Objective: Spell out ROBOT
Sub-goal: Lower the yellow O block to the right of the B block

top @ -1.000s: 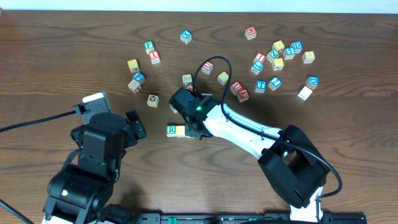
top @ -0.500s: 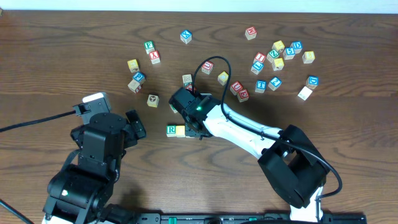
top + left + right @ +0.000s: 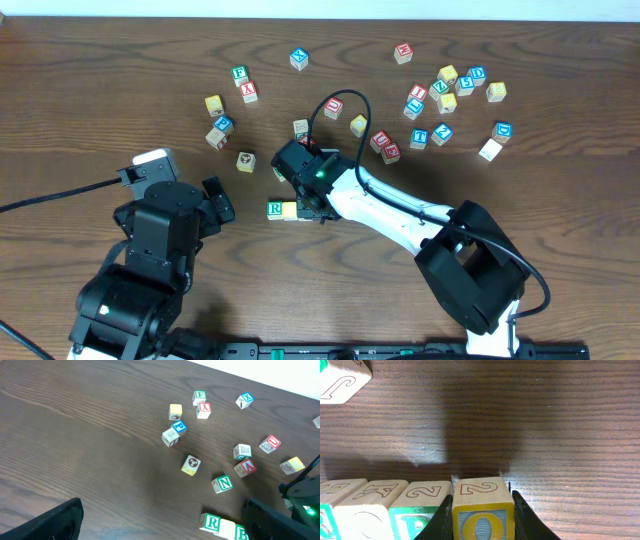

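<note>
Block O [image 3: 482, 510], yellow, sits clamped between the closed fingers of the right gripper [image 3: 482, 527], level with and just beside the end of a row [image 3: 385, 505] of three blocks on the table [image 3: 555, 420]. Block R [image 3: 275, 209] is at the row's far end. The left gripper [image 3: 162, 515] hangs spread wide and empty, near the row. Loose blocks [image 3: 445, 95] lie scattered beyond.

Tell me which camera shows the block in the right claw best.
Right wrist: the yellow block fills the foreground between the fingers of the right claw, its yellow letter facing the lens. In the overhead view the claw hides it; the left wrist view doesn't show it.
</note>
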Controlling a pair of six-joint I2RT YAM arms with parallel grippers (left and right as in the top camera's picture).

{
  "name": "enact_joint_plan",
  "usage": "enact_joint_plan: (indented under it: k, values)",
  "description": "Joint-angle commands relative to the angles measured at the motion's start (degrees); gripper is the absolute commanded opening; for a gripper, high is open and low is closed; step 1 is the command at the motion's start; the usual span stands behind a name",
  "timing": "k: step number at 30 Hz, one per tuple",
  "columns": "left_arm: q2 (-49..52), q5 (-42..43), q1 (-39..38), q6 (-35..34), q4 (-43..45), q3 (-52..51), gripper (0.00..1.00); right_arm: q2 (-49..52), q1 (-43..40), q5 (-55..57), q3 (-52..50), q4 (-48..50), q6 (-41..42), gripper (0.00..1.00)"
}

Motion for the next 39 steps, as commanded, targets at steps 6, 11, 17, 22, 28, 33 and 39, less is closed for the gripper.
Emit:
enact_joint_plan:
  k: [6, 11, 17, 22, 28, 33, 39]
  values:
    - [0.0, -0.8, 0.3, 0.8, 0.0, 1.3, 0.99, 0.5, 0.8, 3.1, -0.3, -0.9, -0.8, 0.01]
    - [0.0, -0.8, 0.3, 0.8, 0.0, 1.3, 0.99, 0.5, 0.8, 3.8, -0.3, -1.5, -0.5, 0.01]
    - [0.0, -0.8, 0.3, 0.8, -0.1, 1.3, 0.99, 0.5, 0.8, 4.2, -0.4, -3.3, 0.8, 0.01]
    - [0.0, -0.8, 0.3, 0.8, -0.1, 1.3, 0.99, 0.6, 0.8, 4.3, -1.5, -2.4, 1.2, 0.01]
    - [0.0, -0.8, 0.3, 0.8, 0.0, 1.3, 0.99, 0.7, 0.8, 4.3, -3.1, -1.0, 1.2, 0.01]
    - [0.0, -0.8, 0.3, 0.8, -0.1, 1.3, 0.99, 0.7, 0.8, 4.2, -3.1, -0.7, 1.2, 0.01]
    - [0.0, -0.8, 0.3, 0.8, 0.0, 1.3, 0.99, 0.7, 0.8, 3.7, -3.1, -0.7, 1.2, 0.01]
